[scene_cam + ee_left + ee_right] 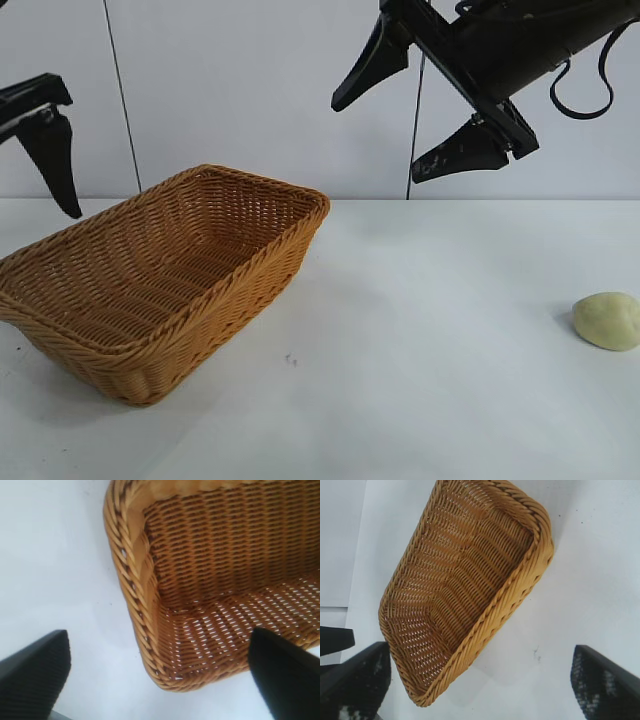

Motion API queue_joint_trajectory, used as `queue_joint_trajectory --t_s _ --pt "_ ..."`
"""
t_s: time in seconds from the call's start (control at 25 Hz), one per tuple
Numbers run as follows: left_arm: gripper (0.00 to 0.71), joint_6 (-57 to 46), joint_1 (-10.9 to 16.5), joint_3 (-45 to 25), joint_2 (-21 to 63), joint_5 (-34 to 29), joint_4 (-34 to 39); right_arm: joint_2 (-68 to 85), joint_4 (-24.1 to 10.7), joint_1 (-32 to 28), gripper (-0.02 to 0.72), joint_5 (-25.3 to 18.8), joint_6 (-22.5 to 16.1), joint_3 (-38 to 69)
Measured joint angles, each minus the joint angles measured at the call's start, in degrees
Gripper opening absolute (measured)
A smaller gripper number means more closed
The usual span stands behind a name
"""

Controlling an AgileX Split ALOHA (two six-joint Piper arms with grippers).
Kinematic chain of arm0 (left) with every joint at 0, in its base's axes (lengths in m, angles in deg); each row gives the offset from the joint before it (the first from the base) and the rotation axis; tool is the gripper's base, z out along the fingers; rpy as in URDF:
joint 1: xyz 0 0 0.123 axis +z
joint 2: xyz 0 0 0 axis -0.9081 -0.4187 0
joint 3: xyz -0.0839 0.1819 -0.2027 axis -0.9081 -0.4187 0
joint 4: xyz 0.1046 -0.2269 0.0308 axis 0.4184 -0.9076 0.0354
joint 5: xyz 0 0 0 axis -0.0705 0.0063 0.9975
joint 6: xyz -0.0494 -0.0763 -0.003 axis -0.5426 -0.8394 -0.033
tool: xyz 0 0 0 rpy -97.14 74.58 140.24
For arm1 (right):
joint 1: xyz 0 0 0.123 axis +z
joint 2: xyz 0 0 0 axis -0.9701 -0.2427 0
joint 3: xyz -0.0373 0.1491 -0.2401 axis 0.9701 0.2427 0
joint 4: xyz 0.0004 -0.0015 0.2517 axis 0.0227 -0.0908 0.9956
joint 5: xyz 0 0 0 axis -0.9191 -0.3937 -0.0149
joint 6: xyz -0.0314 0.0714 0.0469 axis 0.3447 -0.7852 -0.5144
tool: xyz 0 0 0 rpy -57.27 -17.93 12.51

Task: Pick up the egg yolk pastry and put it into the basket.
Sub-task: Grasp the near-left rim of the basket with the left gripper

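Note:
The egg yolk pastry (607, 320), a small pale yellowish-green lump, lies alone on the white table at the far right of the exterior view; neither wrist view shows it. The orange-brown wicker basket (150, 280) stands at the left with nothing in it, and its braided rim shows in both wrist views (131, 575) (515, 597). My right gripper (378, 142) hangs high above the middle of the table, open (480, 685), well up and left of the pastry. My left gripper (55, 160) is raised at the far left beyond the basket's far corner, open (160, 680) and holding nothing.
Bare white table (430, 400) stretches between the basket and the pastry, with only a small dark speck (290, 358) on it. A pale wall (250, 90) closes the back.

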Motion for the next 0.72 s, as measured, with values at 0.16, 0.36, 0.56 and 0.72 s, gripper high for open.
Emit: queue_joint_trajectory --t_s 0.16,0.36,0.56,0.72 --pt "0.692 0.00 0.00 -0.32 0.00 2.03 0.00 0.00 0.00 0.00 0.696 -0.02 0.00 0.00" --pt "0.692 0.00 0.00 -0.32 0.00 4.48 0.00 0.00 0.00 0.00 0.696 -0.07 0.00 0.00" --pt "0.692 0.00 0.00 -0.32 -4.05 5.91 -0.05 0.00 0.00 0.00 0.696 -0.20 0.00 0.00" --pt "0.692 0.26 0.00 -0.32 -9.20 9.91 -0.18 0.00 0.00 0.00 0.696 -0.20 0.00 0.00"
